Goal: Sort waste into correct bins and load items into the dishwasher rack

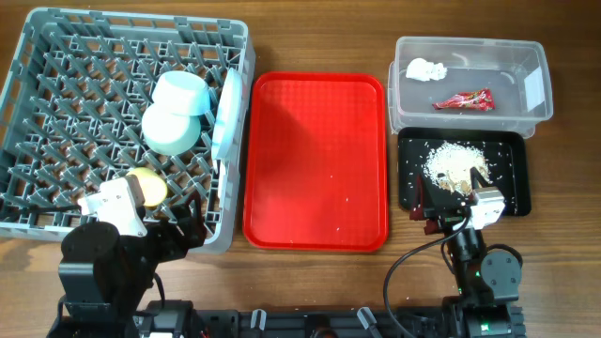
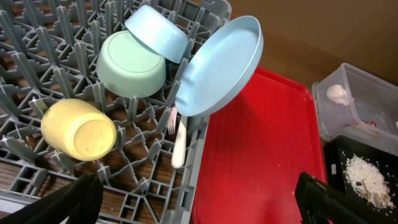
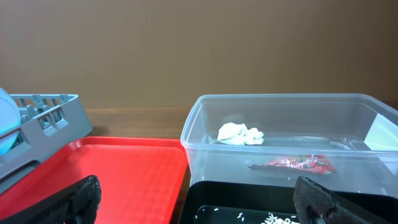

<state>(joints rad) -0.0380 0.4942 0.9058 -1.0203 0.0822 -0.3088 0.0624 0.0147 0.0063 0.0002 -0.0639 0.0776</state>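
Locate the left gripper (image 2: 196,186) at the lower left of the overhead view, angled down over the near edge of the dishwasher rack (image 1: 56,113). Read its fingers (image 2: 74,199) as spread wide at the bottom corners of the left wrist view, with nothing between them. Locate the right gripper (image 3: 196,193) at the lower right of the overhead view, held low and level at the near edge of the black tray (image 1: 515,192). Read its fingers (image 3: 74,202) as parted too, and empty.

Find in the rack, at upper left of the overhead view:
- pale blue plate (image 1: 226,113), on edge along the right wall;
- pale blue bowl (image 1: 188,92), leaning on the light green bowl (image 1: 169,130), both undersides showing;
- yellow cup (image 1: 148,186), tipped among the pegs, nearer the bottom of the frame;
- white fork (image 2: 179,140), lying between pegs under the plate's lower rim.

Find in the clear tub (image 1: 526,56), upper right, the crumpled white tissue (image 1: 425,69) and the red candy wrapper (image 1: 463,99), apart from each other. Find the whitish food scraps (image 1: 451,164) heaped in the middle of the black tray, just below the tub. Note the red serving tray (image 1: 315,160) at centre, between rack and bins.
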